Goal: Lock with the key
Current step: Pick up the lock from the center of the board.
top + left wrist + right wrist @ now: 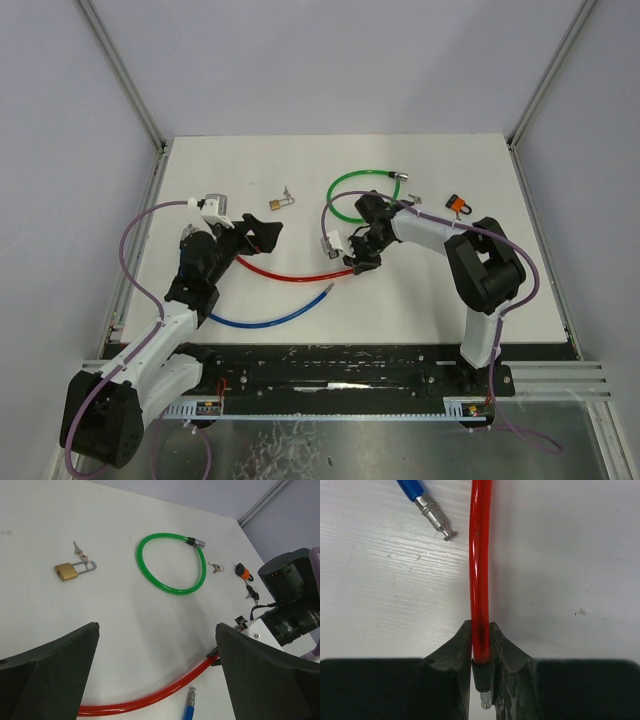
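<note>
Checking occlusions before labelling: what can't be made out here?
Far end of the red cable: left wrist view, behind a finger of the left gripper; top view, under that gripper.
Teeth of the keys, keyhole of the orange padlock: top and left wrist views, too small.
Gripped tip of the red cable: right wrist view, partly hidden between the right gripper fingers.

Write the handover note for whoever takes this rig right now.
Right gripper: shut on the red cable near its pin end.
Left gripper: open, empty, above the table.
Beside the red one lies the blue cable, unheld. The green cable forms a loop farther back, brass padlock to its left, loose keys to its right.
Done: red cable end gripped.
Left: no key picked up, red cable not closed.
</note>
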Motion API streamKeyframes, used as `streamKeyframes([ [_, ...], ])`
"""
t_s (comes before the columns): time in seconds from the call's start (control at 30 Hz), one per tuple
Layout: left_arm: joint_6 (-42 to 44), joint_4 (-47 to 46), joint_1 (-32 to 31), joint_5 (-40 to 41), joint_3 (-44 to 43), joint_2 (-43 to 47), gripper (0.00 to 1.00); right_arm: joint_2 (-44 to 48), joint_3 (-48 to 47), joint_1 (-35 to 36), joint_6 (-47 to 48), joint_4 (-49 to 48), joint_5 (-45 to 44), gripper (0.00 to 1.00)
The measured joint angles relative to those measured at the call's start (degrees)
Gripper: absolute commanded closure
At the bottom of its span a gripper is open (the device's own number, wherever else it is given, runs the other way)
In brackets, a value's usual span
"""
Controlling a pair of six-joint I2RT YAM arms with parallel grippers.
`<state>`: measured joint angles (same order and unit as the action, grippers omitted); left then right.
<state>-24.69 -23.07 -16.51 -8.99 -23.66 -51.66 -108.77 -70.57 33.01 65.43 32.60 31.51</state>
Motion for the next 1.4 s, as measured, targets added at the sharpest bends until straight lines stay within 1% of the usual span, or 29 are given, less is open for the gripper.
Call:
streamKeyframes([
  [0.13, 0.0, 0.1, 0.0, 0.0, 0.0, 0.1, 0.02, 1.0, -0.3, 0.0, 0.0, 1.6, 1.8, 1.00],
  [0.43, 0.0, 0.2, 0.0, 0.3, 0.0, 0.3, 0.01, 7.1, -2.4, -1.1, -1.7, 4.6, 7.0, 1.00],
  [0.77, -2.1, 0.1, 0.0, 5.5, 1.0, -0.3, 0.00, 14.4, -2.7, -8.1, -1.1, 8.8, 17.4, 1.00],
  [0.9, -5.6, -0.1, 0.7, 8.7, 1.1, -2.8, 0.00, 16.9, -2.7, -9.4, -0.5, 9.8, 20.4, 1.00],
  [1.07, -12.2, 0.4, 3.1, 12.5, 1.9, -8.2, 0.00, 17.6, -2.7, -9.4, -0.4, 10.8, 23.3, 1.00],
  [1.4, -23.2, 5.0, 5.5, 19.4, 2.2, -15.7, 0.01, 18.6, -2.7, -9.4, -2.9, 10.4, 25.3, 1.00],
])
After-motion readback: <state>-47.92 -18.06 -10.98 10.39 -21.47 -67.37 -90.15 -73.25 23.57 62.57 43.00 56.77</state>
